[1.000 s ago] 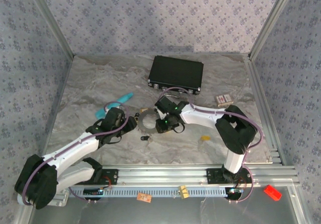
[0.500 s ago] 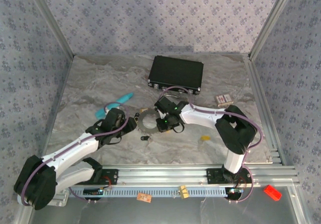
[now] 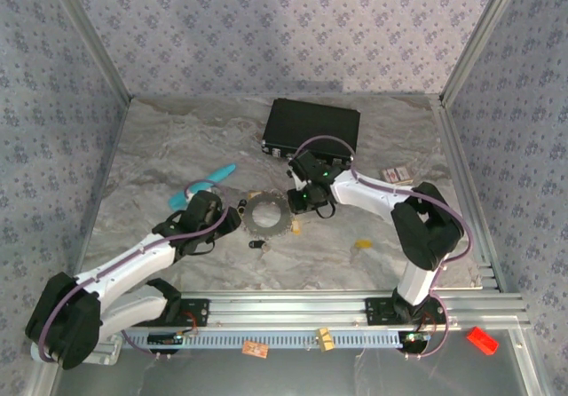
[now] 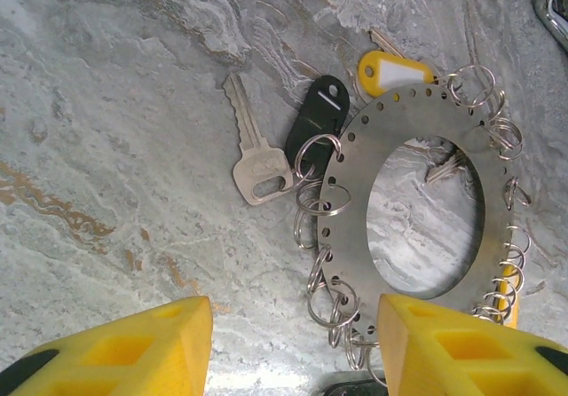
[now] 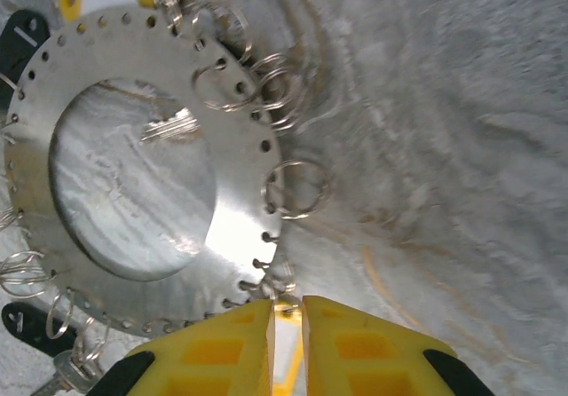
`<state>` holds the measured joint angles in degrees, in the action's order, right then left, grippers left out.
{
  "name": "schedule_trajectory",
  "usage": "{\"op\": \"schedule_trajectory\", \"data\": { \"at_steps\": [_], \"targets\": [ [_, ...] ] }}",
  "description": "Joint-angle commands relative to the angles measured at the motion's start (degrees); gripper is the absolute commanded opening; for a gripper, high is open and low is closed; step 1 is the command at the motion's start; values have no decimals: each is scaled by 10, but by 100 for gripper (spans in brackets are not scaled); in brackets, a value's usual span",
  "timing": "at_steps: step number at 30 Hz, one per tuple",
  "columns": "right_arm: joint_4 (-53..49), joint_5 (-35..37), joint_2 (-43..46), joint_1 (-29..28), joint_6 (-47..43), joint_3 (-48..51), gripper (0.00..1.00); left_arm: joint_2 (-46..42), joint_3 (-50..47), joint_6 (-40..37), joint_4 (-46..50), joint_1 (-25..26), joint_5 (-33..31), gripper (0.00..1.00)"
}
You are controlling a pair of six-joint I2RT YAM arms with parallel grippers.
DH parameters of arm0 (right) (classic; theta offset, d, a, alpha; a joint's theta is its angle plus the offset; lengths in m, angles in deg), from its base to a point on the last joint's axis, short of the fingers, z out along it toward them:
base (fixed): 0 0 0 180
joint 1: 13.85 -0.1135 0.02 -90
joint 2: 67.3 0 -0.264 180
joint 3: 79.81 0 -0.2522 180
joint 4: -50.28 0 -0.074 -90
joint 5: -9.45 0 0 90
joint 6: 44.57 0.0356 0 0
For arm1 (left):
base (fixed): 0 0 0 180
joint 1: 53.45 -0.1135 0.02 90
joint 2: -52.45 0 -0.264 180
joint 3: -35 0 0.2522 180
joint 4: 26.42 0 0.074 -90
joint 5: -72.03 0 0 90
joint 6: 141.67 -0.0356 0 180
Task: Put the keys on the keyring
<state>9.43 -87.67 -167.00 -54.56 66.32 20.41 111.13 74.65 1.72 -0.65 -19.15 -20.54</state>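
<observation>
Steel keyring point(image 4: 355, 209) lies flat on the marble tabletop point(image 4: 106, 147), keys point(image 4: 253, 152) beside its rim. We see the left fingers point(image 4: 133, 343) spread open nearby, likely to steady it, and the right fingers point(image 5: 355, 343) nearly closed at its edge.

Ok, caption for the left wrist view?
Open left gripper facing the keyring, a silver key and black tag beside its rim.

The keyring point(image 4: 348, 218) is flat brushed metal with a satin sheen; its split rings point(image 4: 321, 199) are bright polished wire. Among the keys point(image 4: 256, 161), one is bare silvery metal, another black glossy plastic-headed. The worktop point(image 4: 115, 130) looks like smooth veined marble.
</observation>
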Motion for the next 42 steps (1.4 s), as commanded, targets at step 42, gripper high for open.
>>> {"op": "schedule_trajectory", "data": {
  "at_steps": [42],
  "targets": [
    [61,63,27,-103,256,26,28,38,13,7,-52,66,-28,45]
  ]
}}
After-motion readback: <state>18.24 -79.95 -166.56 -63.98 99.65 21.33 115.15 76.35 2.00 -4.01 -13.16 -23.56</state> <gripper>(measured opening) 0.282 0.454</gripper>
